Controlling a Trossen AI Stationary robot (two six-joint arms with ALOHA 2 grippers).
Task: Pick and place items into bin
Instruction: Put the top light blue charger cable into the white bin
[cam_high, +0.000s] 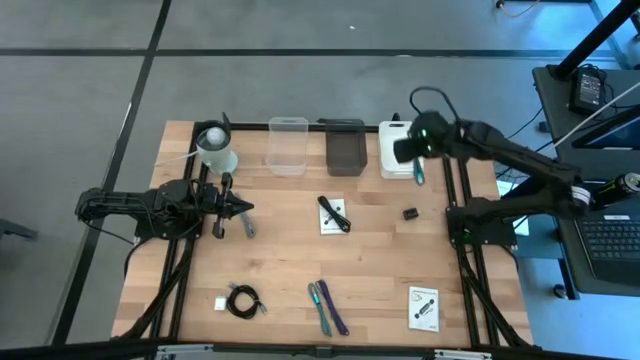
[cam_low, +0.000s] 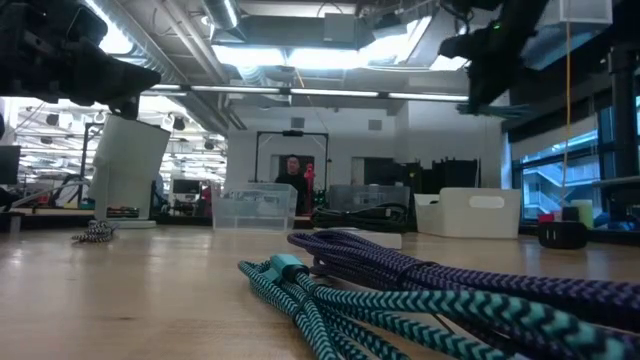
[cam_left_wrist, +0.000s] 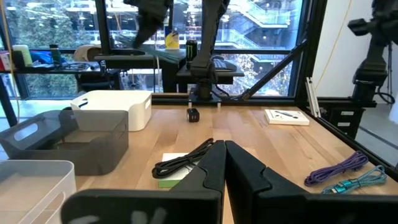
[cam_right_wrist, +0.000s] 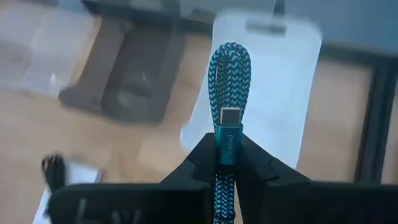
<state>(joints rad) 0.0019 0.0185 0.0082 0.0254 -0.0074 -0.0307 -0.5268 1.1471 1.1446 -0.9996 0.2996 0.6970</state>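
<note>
Right end effector (cam_right_wrist: 227, 163) pinching teal braided cable (cam_right_wrist: 228, 74) above white bin (cam_right_wrist: 273, 81); left end effector (cam_left_wrist: 224, 163) pressed together.

Pale wood tabletop (cam_high: 290, 250), smooth, matt; teal braided cloth cable (cam_right_wrist: 227, 99) in the matt black right pincer (cam_right_wrist: 227, 163); smooth white plastic bin (cam_right_wrist: 280, 68) beyond it.

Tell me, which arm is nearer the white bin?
Right. The right gripper hangs over the white bin holding a teal cable; the left gripper sits far across the table, near the cup.

Teal braided cable (cam_right_wrist: 227, 93) pinched in right end effector (cam_right_wrist: 226, 163), above white bin (cam_right_wrist: 280, 81).
</note>
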